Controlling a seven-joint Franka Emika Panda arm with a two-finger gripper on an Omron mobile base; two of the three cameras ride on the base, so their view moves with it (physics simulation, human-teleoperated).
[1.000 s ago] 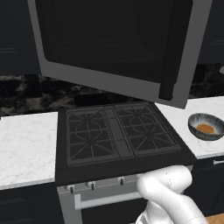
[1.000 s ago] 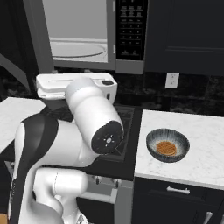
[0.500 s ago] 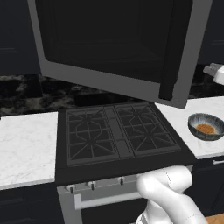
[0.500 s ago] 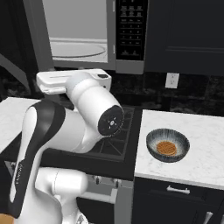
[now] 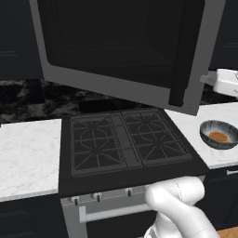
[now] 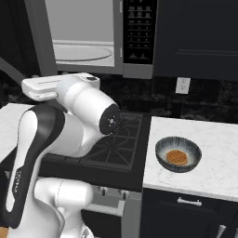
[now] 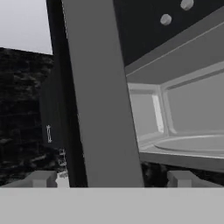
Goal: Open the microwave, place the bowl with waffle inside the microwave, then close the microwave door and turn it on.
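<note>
The pincer (image 7: 112,178) gapes wide, holding nothing.

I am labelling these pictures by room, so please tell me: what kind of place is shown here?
A rendered home kitchen, it seems: a gas stove set between white marble counters, a microwave mounted above it with its door open, and dark cabinets.

arm shell: my arm (image 6: 60,135) is glossy white, rounded, tube-like segments
joints: I see a dark grey band curving down one link
joint cap: dark round disc with small pale dots
hand: flat white block (image 5: 228,82)
finger tips (image 7: 41,178): small, blocky, grey
</note>
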